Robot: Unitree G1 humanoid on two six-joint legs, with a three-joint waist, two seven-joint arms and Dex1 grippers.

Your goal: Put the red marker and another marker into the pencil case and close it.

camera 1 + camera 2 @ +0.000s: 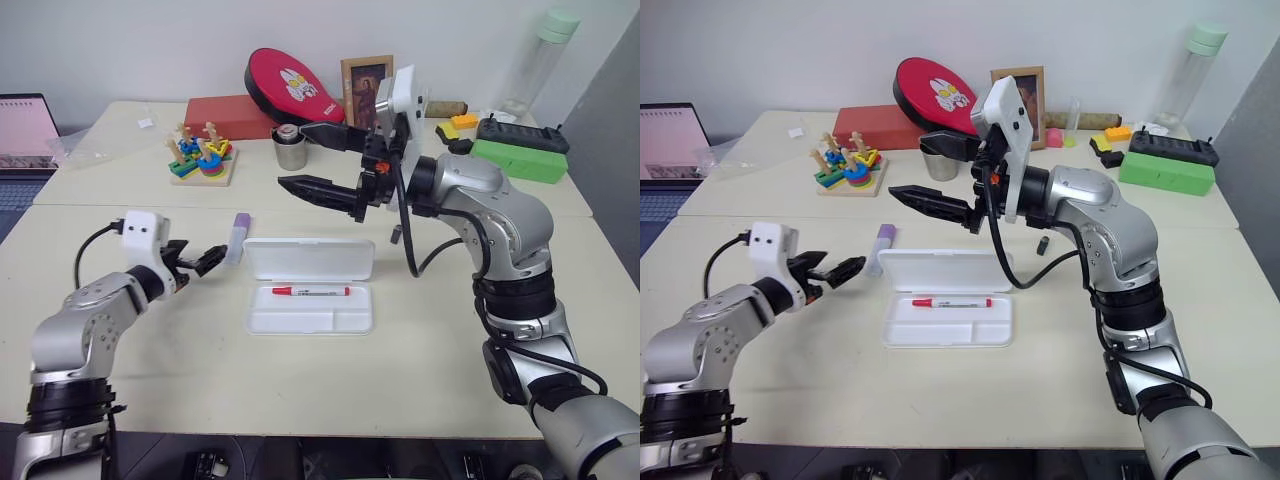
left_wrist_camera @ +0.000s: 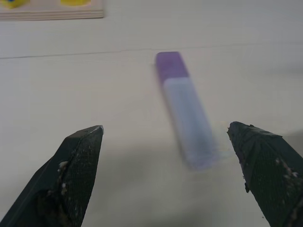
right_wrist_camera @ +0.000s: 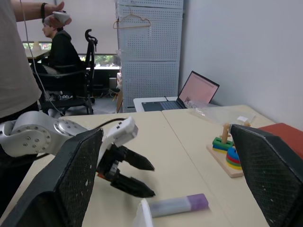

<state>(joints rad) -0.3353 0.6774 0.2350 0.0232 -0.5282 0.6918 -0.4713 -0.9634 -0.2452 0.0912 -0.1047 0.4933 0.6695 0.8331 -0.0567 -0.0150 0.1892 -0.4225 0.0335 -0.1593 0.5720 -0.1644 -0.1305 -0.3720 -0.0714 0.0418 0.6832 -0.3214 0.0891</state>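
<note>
The white pencil case (image 1: pixel 255 321) lies open in the middle of the table, lid back. The red marker (image 1: pixel 311 291) lies in its tray. The other marker (image 1: pixel 238 237), lilac with a purple cap, lies on the table just left of the lid; in the left wrist view this marker (image 2: pixel 187 113) lies ahead of the fingers. My left gripper (image 1: pixel 203 262) is open, low over the table, a short way left of the lilac marker and pointing at it. My right gripper (image 1: pixel 312 160) hangs open and empty high above the case, pointing left.
A wooden stacking toy (image 1: pixel 203 160), a metal cup (image 1: pixel 290 147), a red box (image 1: pixel 232 114) and a red pad (image 1: pixel 293 85) stand at the back. A small black piece (image 1: pixel 1042 245) lies right of the case. A green block (image 1: pixel 519 160) sits far right. People are beyond the table (image 3: pixel 59 45).
</note>
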